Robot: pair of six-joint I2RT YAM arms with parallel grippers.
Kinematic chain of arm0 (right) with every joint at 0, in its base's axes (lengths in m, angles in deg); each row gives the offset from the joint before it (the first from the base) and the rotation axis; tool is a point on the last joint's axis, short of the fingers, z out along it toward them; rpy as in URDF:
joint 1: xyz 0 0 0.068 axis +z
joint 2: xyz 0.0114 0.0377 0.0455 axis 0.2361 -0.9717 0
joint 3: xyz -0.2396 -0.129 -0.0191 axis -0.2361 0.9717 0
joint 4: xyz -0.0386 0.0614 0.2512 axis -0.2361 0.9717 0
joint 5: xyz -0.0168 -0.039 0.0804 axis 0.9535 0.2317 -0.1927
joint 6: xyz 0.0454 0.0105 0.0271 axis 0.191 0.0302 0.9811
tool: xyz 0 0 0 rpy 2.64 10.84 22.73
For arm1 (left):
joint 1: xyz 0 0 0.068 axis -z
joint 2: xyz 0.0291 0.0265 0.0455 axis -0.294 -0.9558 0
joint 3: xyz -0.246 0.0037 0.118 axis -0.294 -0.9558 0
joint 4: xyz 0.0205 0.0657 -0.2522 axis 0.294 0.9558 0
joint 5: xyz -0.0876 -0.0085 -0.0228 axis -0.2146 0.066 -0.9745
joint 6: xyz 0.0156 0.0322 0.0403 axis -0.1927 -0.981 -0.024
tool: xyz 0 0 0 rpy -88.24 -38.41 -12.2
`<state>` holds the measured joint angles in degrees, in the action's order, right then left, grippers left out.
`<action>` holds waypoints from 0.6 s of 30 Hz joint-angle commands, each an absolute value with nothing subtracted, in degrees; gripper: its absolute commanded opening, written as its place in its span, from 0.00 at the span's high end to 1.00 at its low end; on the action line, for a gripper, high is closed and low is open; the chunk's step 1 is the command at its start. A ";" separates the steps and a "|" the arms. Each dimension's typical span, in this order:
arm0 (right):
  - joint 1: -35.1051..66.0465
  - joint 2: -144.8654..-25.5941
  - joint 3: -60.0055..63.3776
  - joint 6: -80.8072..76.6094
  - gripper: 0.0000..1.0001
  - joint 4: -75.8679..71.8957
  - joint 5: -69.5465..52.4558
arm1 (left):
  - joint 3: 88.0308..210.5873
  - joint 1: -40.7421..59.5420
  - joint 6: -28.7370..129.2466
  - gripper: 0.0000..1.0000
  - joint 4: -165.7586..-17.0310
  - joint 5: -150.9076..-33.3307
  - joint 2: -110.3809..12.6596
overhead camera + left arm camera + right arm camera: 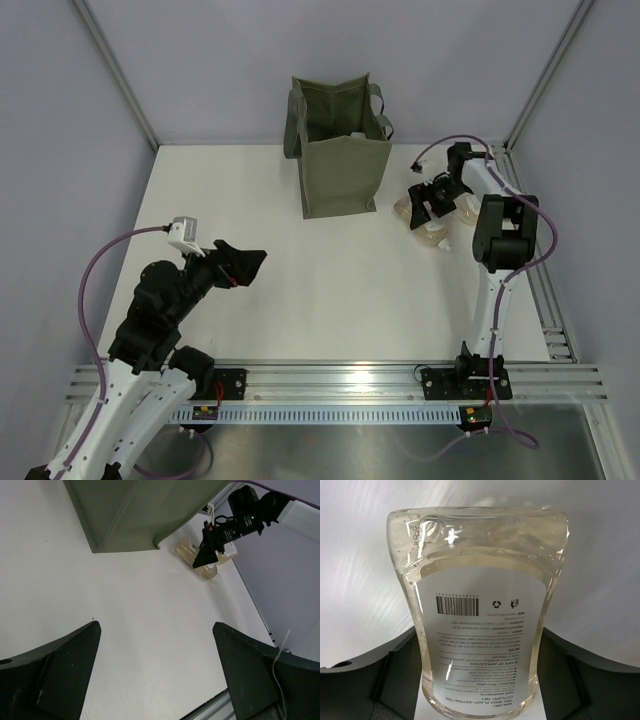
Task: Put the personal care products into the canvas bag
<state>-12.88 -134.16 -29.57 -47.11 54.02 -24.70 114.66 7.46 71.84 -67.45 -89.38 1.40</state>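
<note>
The olive canvas bag [340, 160] stands upright at the back centre; it also shows in the left wrist view [130, 510]. Right of it, clear bottles of pale liquid lie on the table. My right gripper [425, 200] is down among them. In the right wrist view its fingers [375, 680] press both sides of a clear bottle of pale liquid with a white barcode label. My left gripper [243, 265] is open and empty over the left of the table, far from the bag.
The white table ends at grey walls with metal corner posts [120, 80]. An aluminium rail [350, 380] runs along the near edge. The left wrist view shows the right gripper [205, 555] over the bottles [187, 550] beside the bag's base.
</note>
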 commanded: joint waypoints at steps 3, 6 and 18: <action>-21.21 -118.25 -22.54 -32.13 1.00 49.89 -44.83 | 114.67 7.25 73.92 0.01 -68.28 -89.39 3.43; -21.65 -109.48 -20.07 -26.16 1.00 46.83 -48.10 | 114.67 7.25 74.09 0.01 -68.72 -89.75 2.99; -9.73 -105.56 -50.45 -7.15 1.00 40.23 -27.08 | 115.29 7.25 73.48 0.01 -71.53 -89.92 -0.96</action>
